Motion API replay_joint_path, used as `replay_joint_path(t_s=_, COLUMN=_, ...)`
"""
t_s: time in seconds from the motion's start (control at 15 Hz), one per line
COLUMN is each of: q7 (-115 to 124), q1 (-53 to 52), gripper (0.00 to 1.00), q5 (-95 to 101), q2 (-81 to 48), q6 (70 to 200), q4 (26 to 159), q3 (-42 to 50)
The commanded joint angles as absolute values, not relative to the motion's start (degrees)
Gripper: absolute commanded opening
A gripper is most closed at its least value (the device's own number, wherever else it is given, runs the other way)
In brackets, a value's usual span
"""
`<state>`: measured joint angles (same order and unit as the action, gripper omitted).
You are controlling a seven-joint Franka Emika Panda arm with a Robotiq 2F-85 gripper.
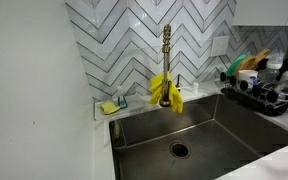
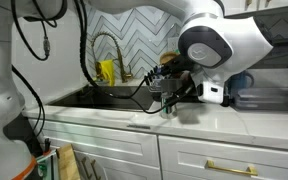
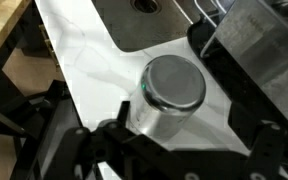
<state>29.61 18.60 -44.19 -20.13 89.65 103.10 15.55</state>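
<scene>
In an exterior view, a steel sink [image 1: 199, 135] sits below a herringbone-tiled wall. A pair of yellow rubber gloves is draped over the faucet [image 1: 167, 50], with a sponge [image 1: 108, 107] on the left ledge and a dish rack [image 1: 264, 90] on the right.

In an exterior view from the cabinet side, the white arm [image 2: 219, 40] fills the upper frame. It bends at a large joint and turns its wrist down, so the gripper [image 2: 169, 97] hangs close over the white countertop [image 2: 199, 118], just beside the sink's right edge. The metal can is small but visible here.

In the wrist view, the gripper [image 3: 164, 145] has its jaws spread as wide as they go and grips nothing. The metal can [image 3: 172, 85] stands upright on the marbled countertop between the dark fingers [image 3: 269, 145], near the sink's corner. It is a brushed-steel cylinder with a flat, ringed, circular top that catches the light. I cannot tell whether a finger touches its side.
</scene>
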Motion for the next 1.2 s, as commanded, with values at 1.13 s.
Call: replay_joint_path(t_s=1.13, q7=41.5, q1=20.5, gripper=0.81, q5=-49.4, q2=-33.7, q6=75.9, q4=92.1, q3=15.7)
